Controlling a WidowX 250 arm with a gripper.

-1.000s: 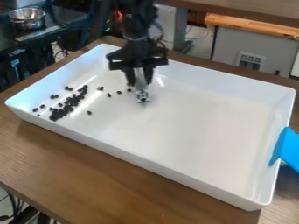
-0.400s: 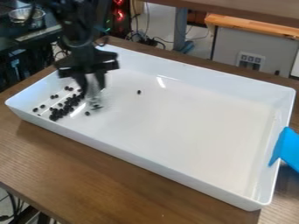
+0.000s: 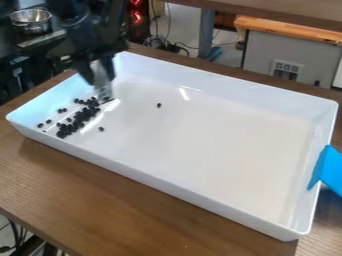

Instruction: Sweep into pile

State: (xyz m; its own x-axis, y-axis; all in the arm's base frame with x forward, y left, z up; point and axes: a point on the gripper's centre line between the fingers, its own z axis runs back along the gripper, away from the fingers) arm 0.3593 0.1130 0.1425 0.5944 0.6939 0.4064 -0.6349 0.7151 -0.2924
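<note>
Small dark beans [image 3: 80,117] lie in an elongated cluster at the left end of the white tray [image 3: 220,135]. Several strays sit around it: some toward the tray's left corner, one bean [image 3: 101,129] just right of the cluster's near end, and one lone bean [image 3: 159,105] well to the right. At the upper right end of the cluster hangs the black gripper [image 3: 100,79], shut on a silvery grey tool [image 3: 102,90]. The tool points down, its lower end beside the topmost beans; whether it touches the tray floor I cannot tell.
The tray has raised walls on all sides and stands on a brown wooden table [image 3: 133,202]. A blue object [image 3: 328,170] leans over its right wall. A metal bowl stands on a dark surface at the upper left.
My gripper has swung left with the tool, lately shifting back toward the tray's far wall. Scattered beans near the middle have joined the cluster's upper end; the lone bean right of them came into sight.
</note>
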